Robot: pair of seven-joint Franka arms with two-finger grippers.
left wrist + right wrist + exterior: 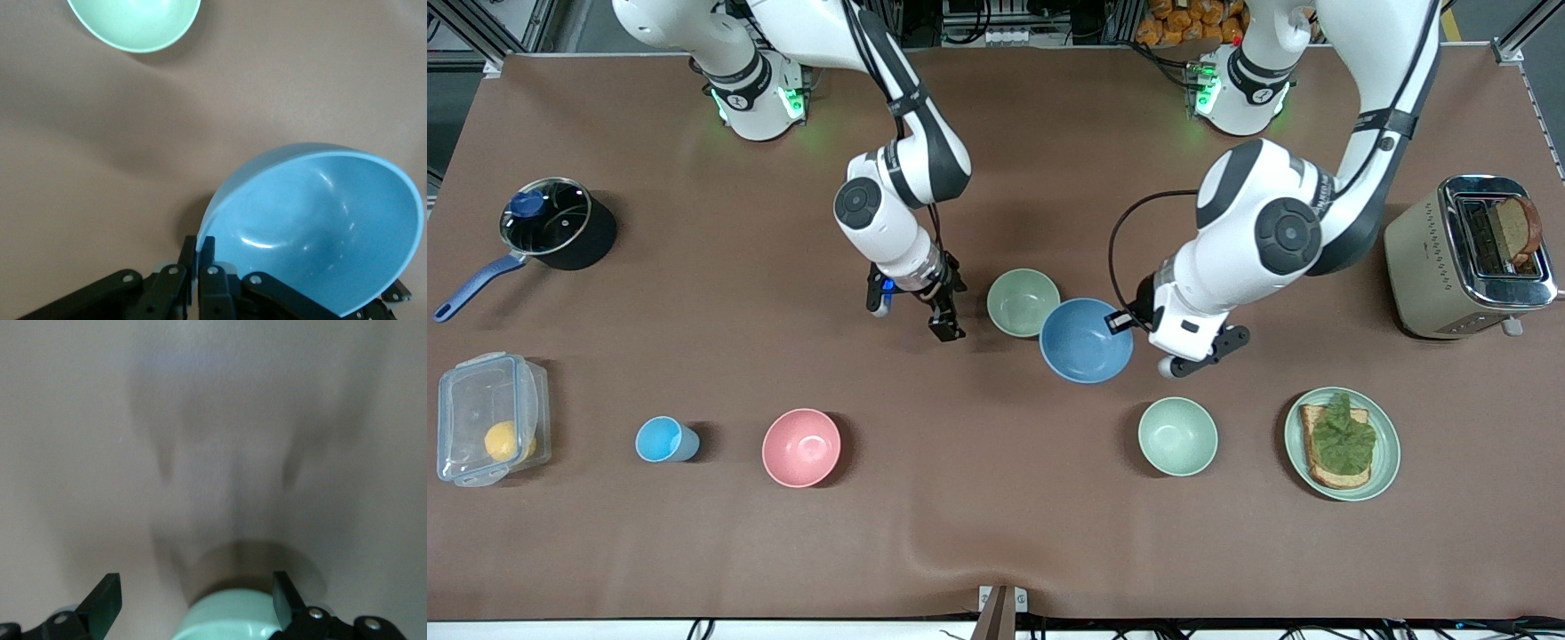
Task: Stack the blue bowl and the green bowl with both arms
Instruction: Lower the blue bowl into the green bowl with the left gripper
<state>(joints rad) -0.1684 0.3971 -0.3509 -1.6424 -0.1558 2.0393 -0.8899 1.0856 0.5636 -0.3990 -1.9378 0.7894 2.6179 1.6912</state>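
Note:
My left gripper (pixel 1120 322) is shut on the rim of the blue bowl (pixel 1083 342) and holds it tilted above the table, right beside the green bowl (pixel 1021 302). In the left wrist view the fingers (pixel 207 245) pinch the blue bowl's rim (pixel 313 227). My right gripper (pixel 914 311) is open and empty, low over the table beside the green bowl, toward the right arm's end. In the right wrist view the green bowl (pixel 230 617) shows low between the open fingers of my right gripper (pixel 193 593).
A paler mint bowl (pixel 1177 436) (pixel 137 23) and a green plate with toast (pixel 1343 443) stand nearer the front camera. A pink bowl (pixel 801 447), a light-blue cup (pixel 663 439), a plastic box (pixel 489 430), a pot (pixel 556 222) and a toaster (pixel 1467 258) stand around.

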